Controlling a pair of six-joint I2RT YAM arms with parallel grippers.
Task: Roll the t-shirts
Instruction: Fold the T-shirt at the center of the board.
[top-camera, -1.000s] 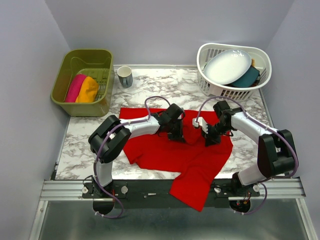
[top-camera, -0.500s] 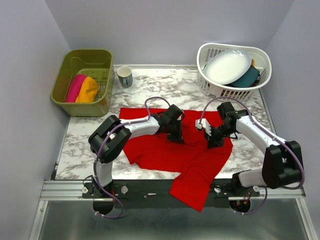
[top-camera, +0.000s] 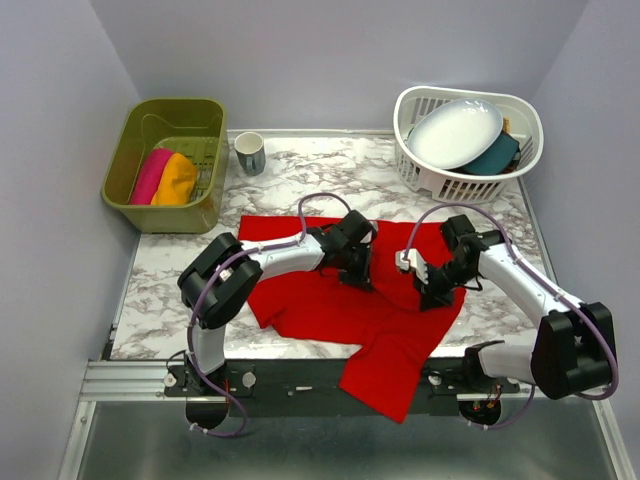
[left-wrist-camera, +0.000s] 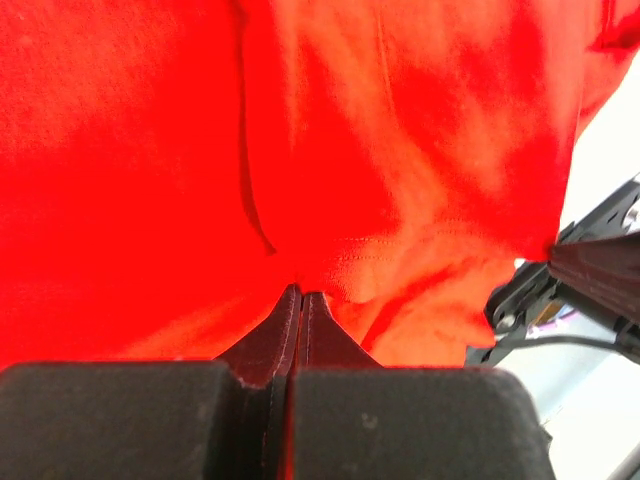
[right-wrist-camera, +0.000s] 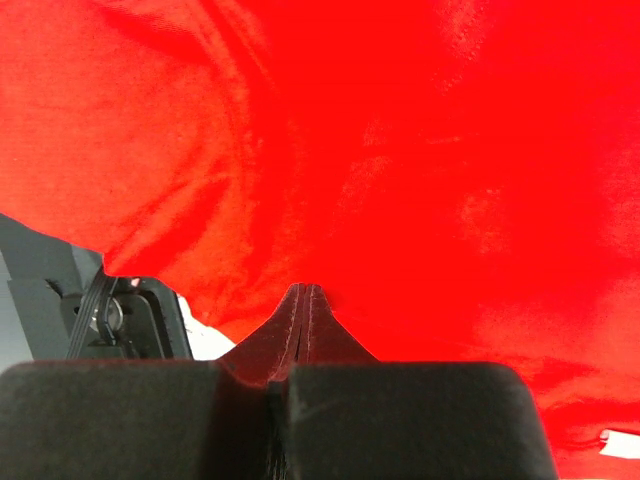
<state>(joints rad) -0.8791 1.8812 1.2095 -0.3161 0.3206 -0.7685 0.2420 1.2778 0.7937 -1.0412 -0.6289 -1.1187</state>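
A bright red t-shirt (top-camera: 320, 300) lies spread and rumpled across the marble table, one part hanging over the near edge. My left gripper (top-camera: 362, 280) is shut, its tips down on the cloth near the shirt's middle; in the left wrist view the gripper (left-wrist-camera: 300, 292) meets a stitched hem and a bunched fold of the shirt (left-wrist-camera: 400, 150). My right gripper (top-camera: 432, 297) is shut too, tips on the shirt's right part (right-wrist-camera: 450, 150). Whether either pair of tips nips cloth does not show. A pink tee (top-camera: 150, 175) and an orange tee (top-camera: 177, 180) lie rolled in the green bin.
The green bin (top-camera: 165, 112) stands at the back left, with a cup (top-camera: 249, 153) beside it. At the back right a white basket (top-camera: 470, 186) holds a white plate (top-camera: 455, 132) and a teal dish (top-camera: 495, 155). Bare marble (top-camera: 170, 290) shows left of the shirt.
Both grippers have slid a little toward the near edge and to the right over the red shirt. The shirt's far edge has stayed put.
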